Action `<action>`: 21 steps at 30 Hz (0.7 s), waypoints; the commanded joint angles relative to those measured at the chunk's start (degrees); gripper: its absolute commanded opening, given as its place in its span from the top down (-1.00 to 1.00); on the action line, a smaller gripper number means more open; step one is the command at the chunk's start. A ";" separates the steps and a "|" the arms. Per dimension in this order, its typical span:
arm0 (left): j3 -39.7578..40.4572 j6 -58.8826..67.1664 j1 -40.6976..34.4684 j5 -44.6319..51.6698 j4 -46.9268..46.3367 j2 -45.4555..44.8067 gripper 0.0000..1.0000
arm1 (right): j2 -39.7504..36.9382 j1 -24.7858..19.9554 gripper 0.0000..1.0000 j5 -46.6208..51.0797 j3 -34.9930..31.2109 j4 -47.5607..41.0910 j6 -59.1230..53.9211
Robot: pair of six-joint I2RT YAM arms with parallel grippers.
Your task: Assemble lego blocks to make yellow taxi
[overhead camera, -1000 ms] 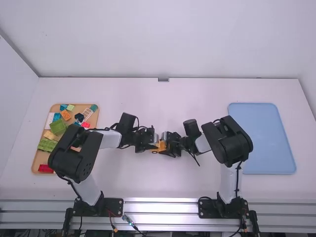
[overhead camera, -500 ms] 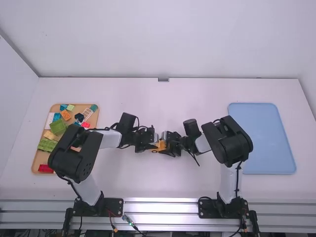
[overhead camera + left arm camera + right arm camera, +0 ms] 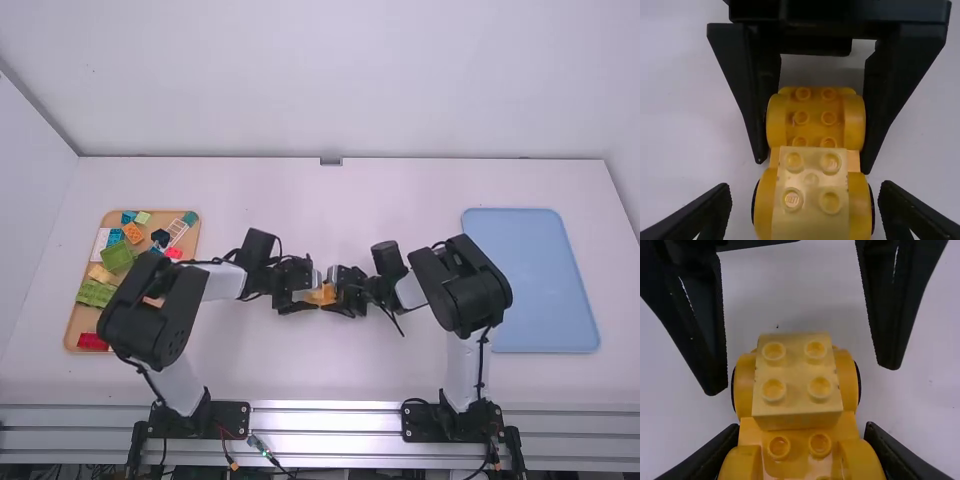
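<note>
White table [image 3: 330,370] beneath yellow taxi [image 3: 323,296], pale wall [image 3: 330,90] beyond; left gripper [image 3: 313,291] spread around it, right gripper [image 3: 334,293] clamped on it.

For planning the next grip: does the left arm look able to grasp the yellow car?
Probably yes: the left gripper is open around one end of the car, with free gaps; the right gripper holds the other end.

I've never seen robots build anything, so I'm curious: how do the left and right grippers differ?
The left gripper is spread open around the toy car, gaps either side; the right gripper is shut on the car. The left gripper is at the pale yellow block's end, the right gripper at the other. Both are black.
</note>
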 commanded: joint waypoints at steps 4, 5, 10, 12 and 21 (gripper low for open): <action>0.04 -0.11 0.26 1.40 -1.77 -6.73 -0.67 | 0.76 -0.31 -0.08 3.10 0.15 -0.59 -0.87; 0.04 -0.17 0.26 2.36 -2.25 -7.74 -0.68 | 0.76 -0.33 -0.08 3.13 0.15 -0.57 -0.87; 0.02 -0.15 0.24 3.45 -3.37 -10.12 -0.22 | 0.76 -0.22 -0.09 3.10 0.15 -0.55 -0.85; -0.44 -0.17 0.26 3.61 -3.19 -9.97 0.43 | 0.76 -0.02 -0.09 3.10 0.15 -0.55 -0.90; -0.66 -0.22 0.31 6.95 0.37 -3.52 0.95 | 0.76 0.22 -0.13 3.13 0.15 -0.55 -0.87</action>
